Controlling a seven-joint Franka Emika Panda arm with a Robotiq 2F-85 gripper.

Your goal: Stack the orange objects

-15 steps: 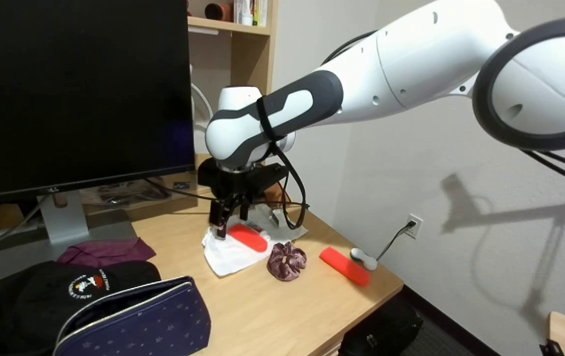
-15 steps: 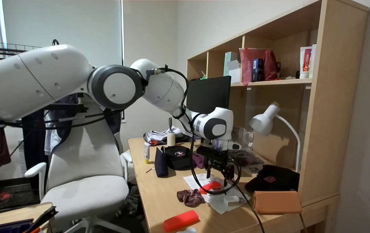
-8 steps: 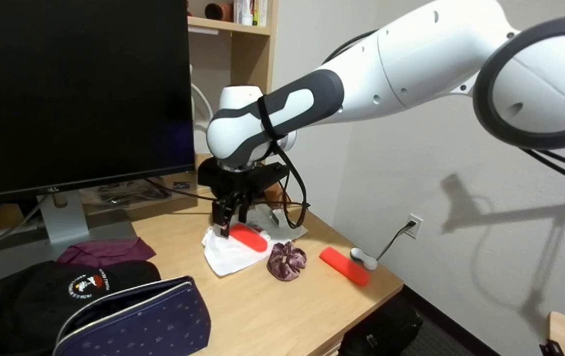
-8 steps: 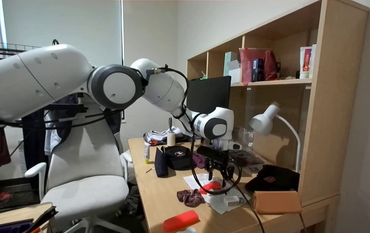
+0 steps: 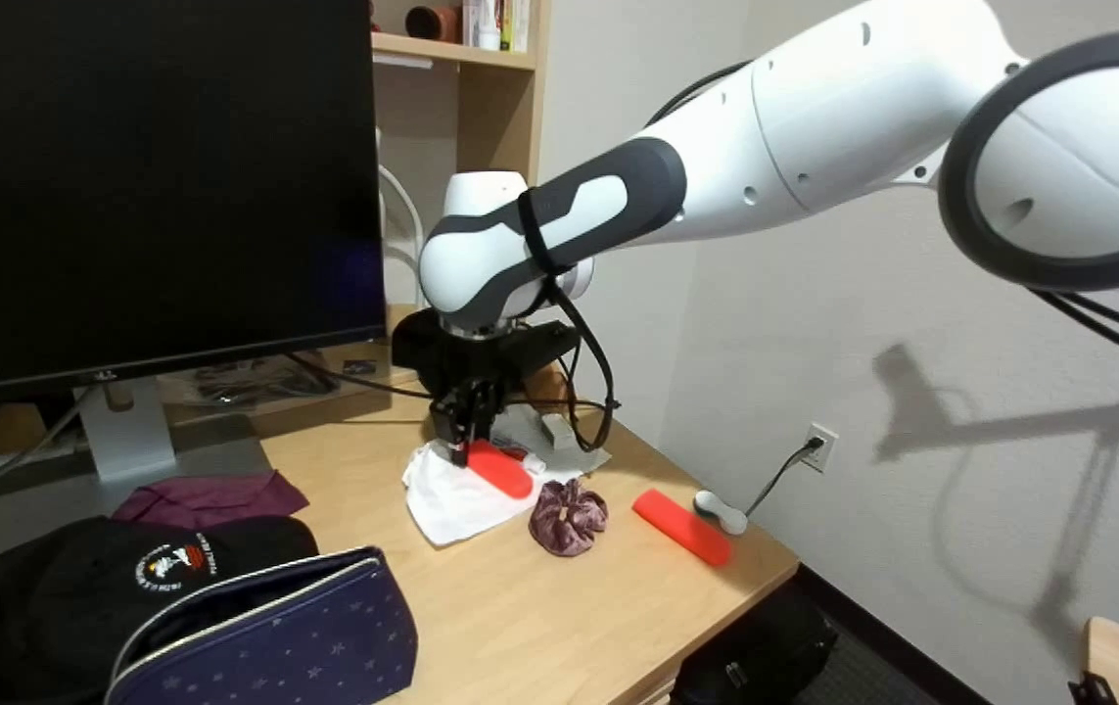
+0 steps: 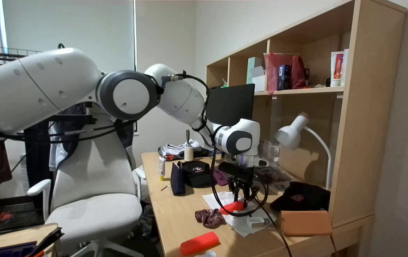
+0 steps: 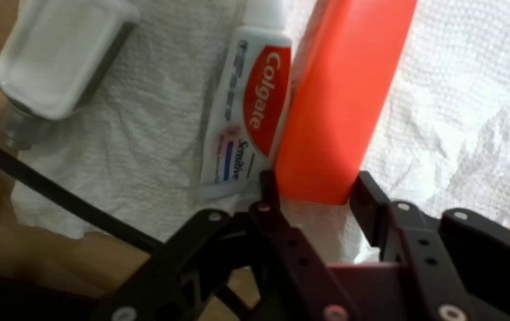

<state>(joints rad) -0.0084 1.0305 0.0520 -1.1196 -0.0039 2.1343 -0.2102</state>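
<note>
One orange object, a flat oblong red-orange block (image 7: 344,98), lies on the white sheet (image 5: 446,514), seen in both exterior views. My gripper (image 7: 316,187) is shut on the near end of this block, a finger against each long side in the wrist view. In an exterior view, the fingers of the gripper (image 5: 470,450) reach down at the block's far end, partly covering it. The other orange object, a like block (image 5: 682,527), rests on the bare desk near its edge, past the scrunchie; it also appears as a red-orange block (image 6: 199,243). The wrist view does not include it.
A toothpaste tube (image 7: 248,102) lies right along the held block, and a small white box (image 7: 63,58) sits further off on the sheet. A maroon scrunchie (image 5: 549,534) lies between the blocks. A grey-white item (image 5: 721,513) is beside the desk block. The monitor (image 5: 148,196) stands close by.
The jaws have come together onto the block's end. In an exterior view the gripper has shifted slightly right, and the block's gripped end has moved a little with it.
</note>
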